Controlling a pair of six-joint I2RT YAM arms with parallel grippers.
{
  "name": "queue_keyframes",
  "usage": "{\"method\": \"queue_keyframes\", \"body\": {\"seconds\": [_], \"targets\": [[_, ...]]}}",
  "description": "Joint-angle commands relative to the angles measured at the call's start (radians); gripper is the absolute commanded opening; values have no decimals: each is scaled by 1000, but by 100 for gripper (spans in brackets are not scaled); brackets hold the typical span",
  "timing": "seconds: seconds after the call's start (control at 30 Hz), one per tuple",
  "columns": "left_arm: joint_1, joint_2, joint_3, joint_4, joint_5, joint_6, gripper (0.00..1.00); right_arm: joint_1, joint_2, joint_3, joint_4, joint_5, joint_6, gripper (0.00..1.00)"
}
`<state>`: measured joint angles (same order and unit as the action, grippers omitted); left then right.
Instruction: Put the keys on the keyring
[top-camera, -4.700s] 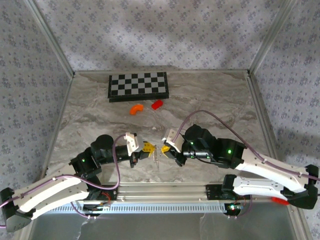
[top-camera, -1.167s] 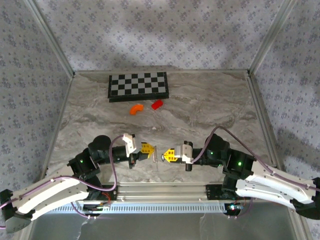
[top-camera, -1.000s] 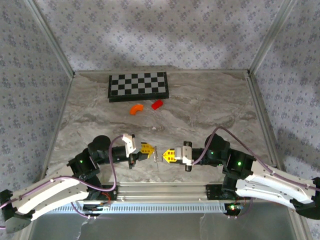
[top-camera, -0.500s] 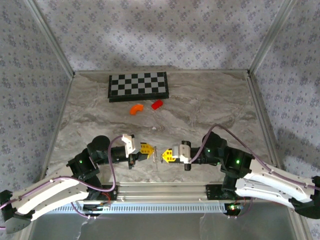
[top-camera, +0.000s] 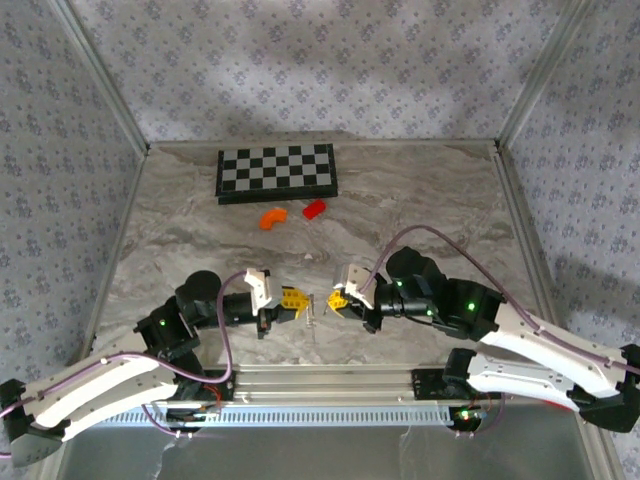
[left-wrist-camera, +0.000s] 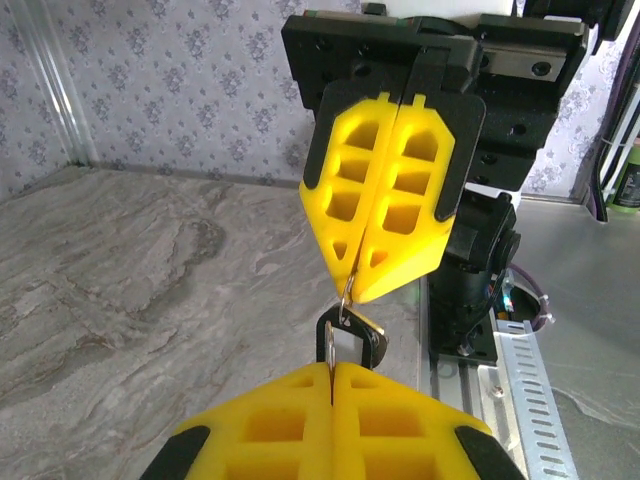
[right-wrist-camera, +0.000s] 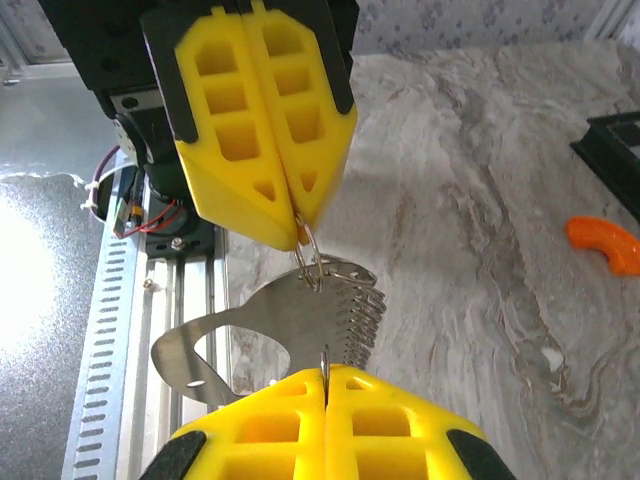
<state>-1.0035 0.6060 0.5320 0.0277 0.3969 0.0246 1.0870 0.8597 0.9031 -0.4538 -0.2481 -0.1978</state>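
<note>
Left gripper: the yellow-fingered left gripper (top-camera: 300, 300) sits high over the near edge of the grey marbled table (top-camera: 430, 190), jaws pressed together, with a small wire ring nipped at the very tips in the right wrist view
Right gripper: the matching right gripper (top-camera: 328, 299) is nose to nose with it, jaws together too, a thin metal sliver showing in the seam between its pads
Keyring: a thin pale silvery metal loop with a coil-like strand, the keyring (right-wrist-camera: 290, 325) hangs off that small ring at the left tips, in the air between the two grippers
Key: a tiny dark-rimmed oblong key (left-wrist-camera: 350, 336) with a pale centre sits right in the gap between the tips; it looks to be the right gripper's piece, though the grip is very small to read
Handling: light, stiff, slick metal all round; the keyring will likely swing and twist, and the key will pivot if pinched off-centre
Where to hold: key by the flat of its blade with the hole left clear; keyring on the loop, close beside its opening
Risk: the parts are tiny, and one slip drops them onto the table
Bystanders: black-and-white checkerboard (top-camera: 277, 172), curved orange piece (top-camera: 272, 217) and small red block (top-camera: 315, 208), all well apart at the far side
</note>
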Motion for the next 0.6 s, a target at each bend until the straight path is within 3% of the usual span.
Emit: {"method": "queue_keyframes", "body": {"seconds": [0.0, 0.2, 0.57], "targets": [[-2, 4, 23, 51, 24, -9, 0, 7, 7, 37, -34, 22, 36, 0], [-3, 12, 23, 59, 24, -7, 0, -5, 8, 14, 19, -54, 87, 0], [-3, 15, 23, 69, 29, -7, 0, -27, 25, -2, 70, -65, 140, 0]]}}
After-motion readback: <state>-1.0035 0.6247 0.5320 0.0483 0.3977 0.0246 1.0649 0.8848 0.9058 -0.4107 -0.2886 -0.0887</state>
